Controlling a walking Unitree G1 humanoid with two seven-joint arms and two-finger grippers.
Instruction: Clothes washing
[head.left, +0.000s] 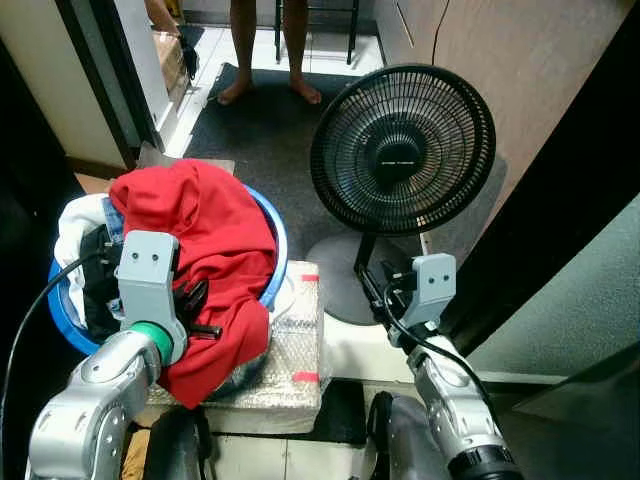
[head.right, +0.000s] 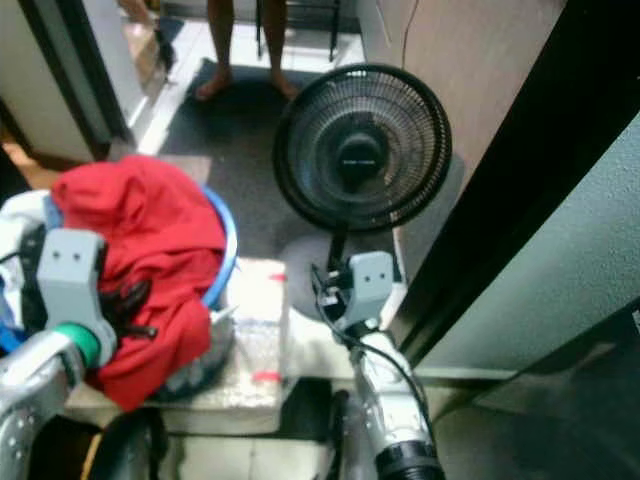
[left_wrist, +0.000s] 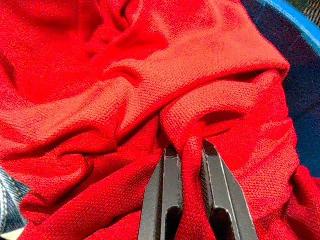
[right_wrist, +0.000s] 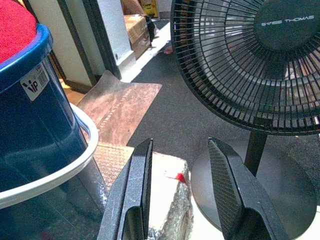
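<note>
My left gripper pinches a fold of the red shirt, which drapes over the blue basin, perhaps atop other clothes. Right of the basin, my right gripper hangs unclenched before the fan.

The garment pinched between the left gripper's 2 black fingers was red, in a fine knit weave. Beside it lay blue denim with pale stitching. The tub was blue. Ahead of the right gripper's black fingers stood a black fan, and a white package with red tape.
</note>
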